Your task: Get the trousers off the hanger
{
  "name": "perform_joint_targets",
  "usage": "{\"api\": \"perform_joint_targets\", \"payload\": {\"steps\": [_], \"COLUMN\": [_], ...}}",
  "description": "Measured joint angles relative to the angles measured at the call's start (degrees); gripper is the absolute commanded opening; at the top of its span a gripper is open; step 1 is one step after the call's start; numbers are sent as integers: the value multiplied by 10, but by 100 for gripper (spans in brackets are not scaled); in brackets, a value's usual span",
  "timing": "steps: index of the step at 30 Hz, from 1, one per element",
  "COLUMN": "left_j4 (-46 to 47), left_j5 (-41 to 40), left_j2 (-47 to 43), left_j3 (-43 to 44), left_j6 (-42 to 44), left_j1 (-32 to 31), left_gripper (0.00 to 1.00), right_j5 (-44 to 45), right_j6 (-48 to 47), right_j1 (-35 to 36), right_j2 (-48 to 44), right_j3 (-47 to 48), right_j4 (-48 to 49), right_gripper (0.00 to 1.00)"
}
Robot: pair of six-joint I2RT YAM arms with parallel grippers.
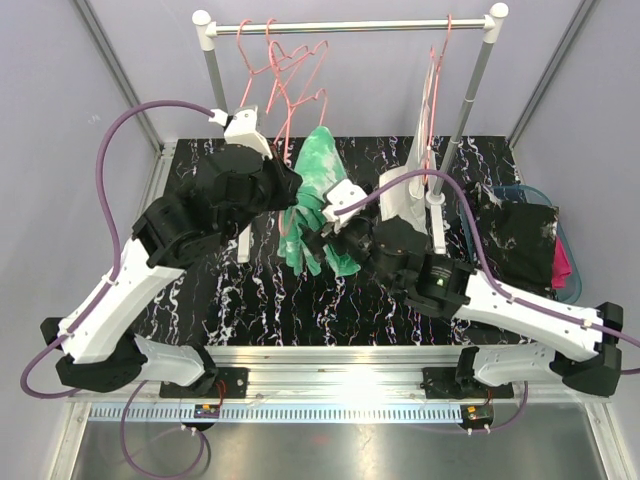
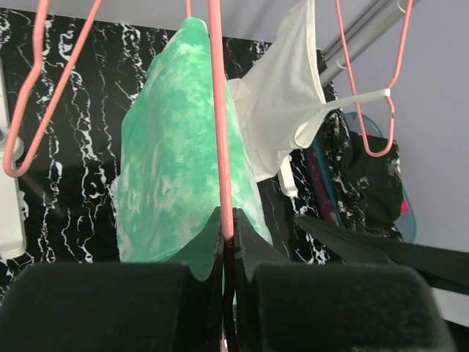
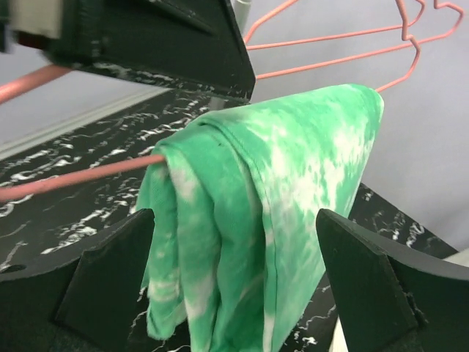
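Green-and-white tie-dye trousers [image 1: 318, 195] hang folded over the bar of a pink wire hanger [image 1: 292, 125]; they also show in the left wrist view [image 2: 176, 161] and the right wrist view [image 3: 271, 213]. My left gripper [image 2: 227, 224] is shut on the hanger's pink wire [image 2: 218, 110]. My right gripper [image 3: 234, 249] is open, its fingers [image 3: 110, 271] on either side of the hanging trousers. Black marbled trousers [image 1: 515, 240] and a magenta pair [image 1: 562, 262] lie in the basket at the right.
A white rail [image 1: 350, 25] on two posts carries more pink hangers [image 1: 435, 80], one with a white garment [image 2: 282, 103]. A teal-rimmed basket [image 1: 570, 285] sits at the right table edge. The table top [image 1: 250, 300] is black marbled.
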Motion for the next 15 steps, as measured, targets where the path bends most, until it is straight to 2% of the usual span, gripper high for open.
{"api": "perform_joint_targets", "payload": {"steps": [5, 8, 15], "left_j4": [1, -1, 0], "left_j5": [12, 16, 16], "left_j2": [0, 1, 2], "left_j3": [0, 0, 10], "left_j6": [0, 1, 5], "left_j1": [-10, -12, -13], "left_gripper": [0, 0, 0], "right_j5": [34, 42, 5], "right_j6": [-18, -25, -25], "right_j1": [0, 0, -22], "right_j2": [42, 51, 30], "right_j3": [9, 9, 9], "right_j4": [7, 10, -7], "right_gripper": [99, 95, 86]}}
